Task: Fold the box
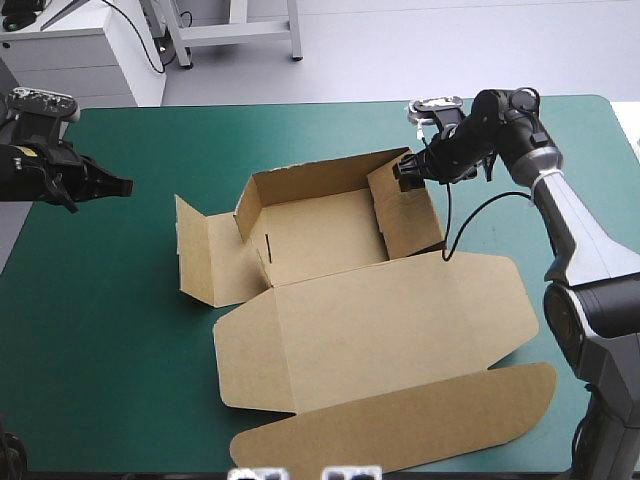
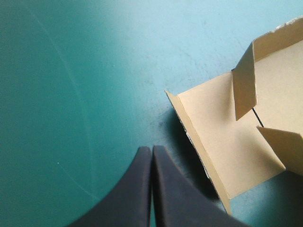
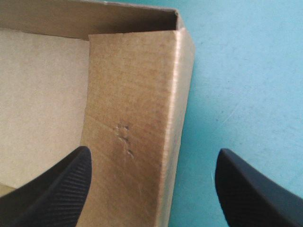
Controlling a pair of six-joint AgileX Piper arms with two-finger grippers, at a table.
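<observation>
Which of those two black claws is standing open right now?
The right claw, at the box's raised right wall: its fingers stand apart, one either side of it. The left claw is shut, over the teal-green cover beside the box.

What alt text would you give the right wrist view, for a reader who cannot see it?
The right gripper hangs open over a raised side wall of the brown box, one black finger above the box's inside, the other above the teal-green cover outside. The wall meets another raised wall at a corner ahead of the gripper.
</observation>
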